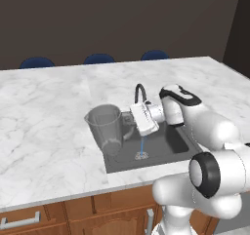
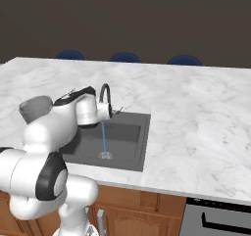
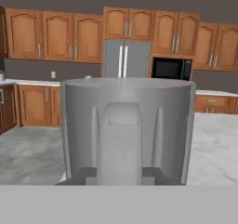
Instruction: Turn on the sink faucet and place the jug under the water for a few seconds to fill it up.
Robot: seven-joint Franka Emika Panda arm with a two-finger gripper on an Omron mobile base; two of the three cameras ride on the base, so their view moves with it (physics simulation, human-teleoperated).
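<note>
Water [image 1: 142,144] is running from the faucet [image 1: 140,92], my end effector [image 1: 128,130] faces the jug [image 1: 105,127], grip closed on its handle, filling remains.

Rising from the lower right of the left base view: white jointed robot arm with dark joint rings [image 1: 215,131], shoulder low, big dark-ringed elbow nearest the camera. Bent sharply at that elbow, then reaching forward and to the left, upper link thick and rounded. Forearm level, ending in a black-trimmed wrist held high. Turned sideways from the wrist: blocky white two-finger gripper [image 1: 136,125], tilted slightly downward, pointing left in that view. Jaws closed on the jug's handle in the hand view. Seen from the right base view: same arm folded across the lower left, wrist cylinder at mid-height.
</note>
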